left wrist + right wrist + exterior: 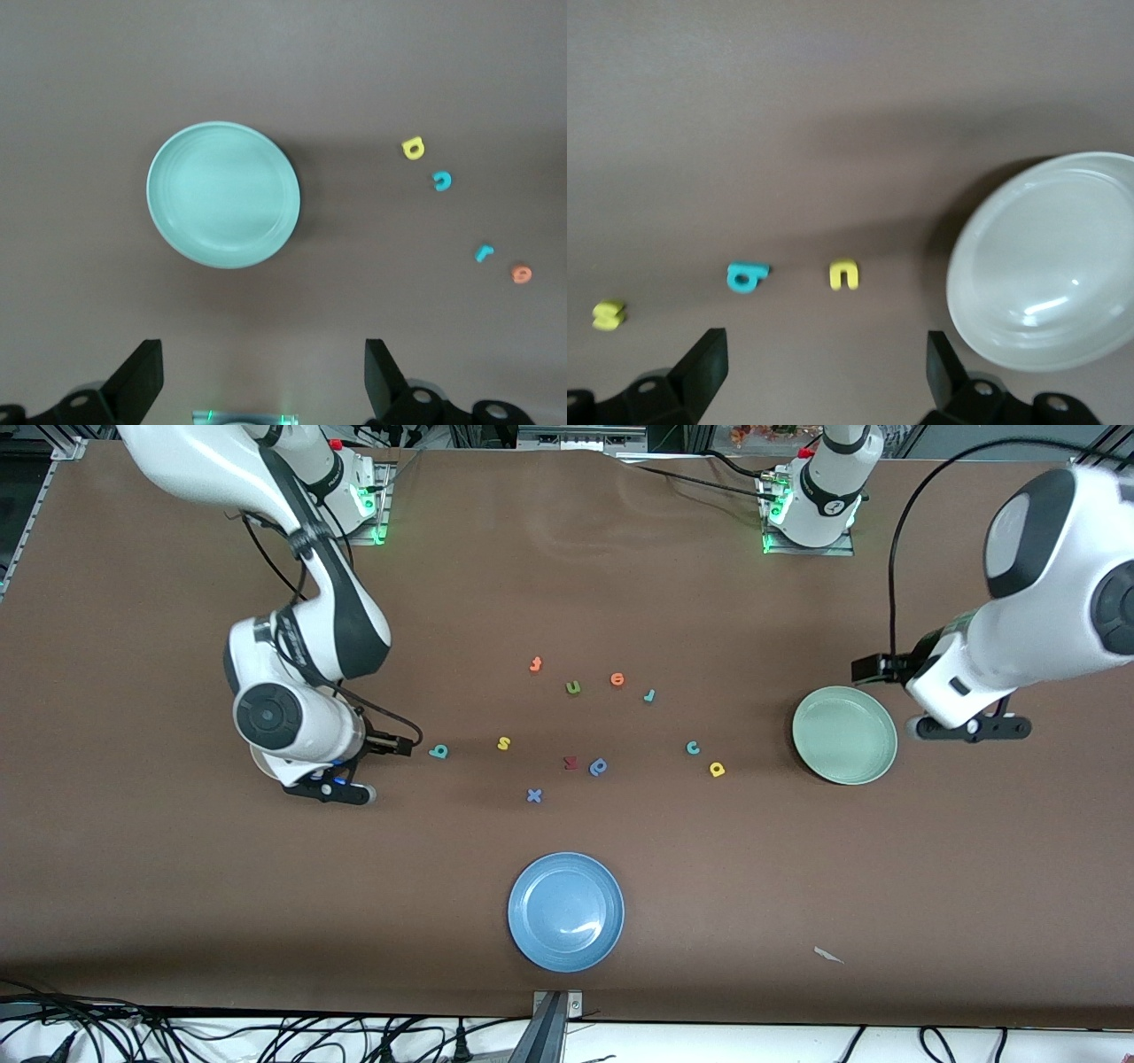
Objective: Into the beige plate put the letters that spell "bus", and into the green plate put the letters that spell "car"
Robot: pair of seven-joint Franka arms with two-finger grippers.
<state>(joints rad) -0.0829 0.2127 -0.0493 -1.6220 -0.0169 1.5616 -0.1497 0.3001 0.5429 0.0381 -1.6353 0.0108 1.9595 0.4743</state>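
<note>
My right gripper (pixel 326 786) (pixel 824 367) hangs open and empty over the table beside the beige plate (pixel 1050 261), which the right arm mostly covers in the front view. Past that plate lie the yellow "u" (pixel 844 274), the teal "b" (pixel 438 751) (pixel 747 275) and the yellow "s" (pixel 503 743) (pixel 608 314). My left gripper (pixel 972 728) (pixel 261 376) is open and empty beside the green plate (pixel 844 735) (pixel 223 195). The teal "c" (pixel 693 747) (pixel 441 181), yellow "a" (pixel 717 769) (pixel 413 147) and teal "r" (pixel 649 695) (pixel 483 253) lie toward the table's middle.
A blue plate (pixel 565 911) sits nearer the front camera. Other letters lie mid-table: an olive "u" (pixel 573 687), an orange "e" (pixel 617 679), an orange "f" (pixel 535 664), a red letter (pixel 570 762), a blue "p" (pixel 599 766) and a blue "x" (pixel 533 795).
</note>
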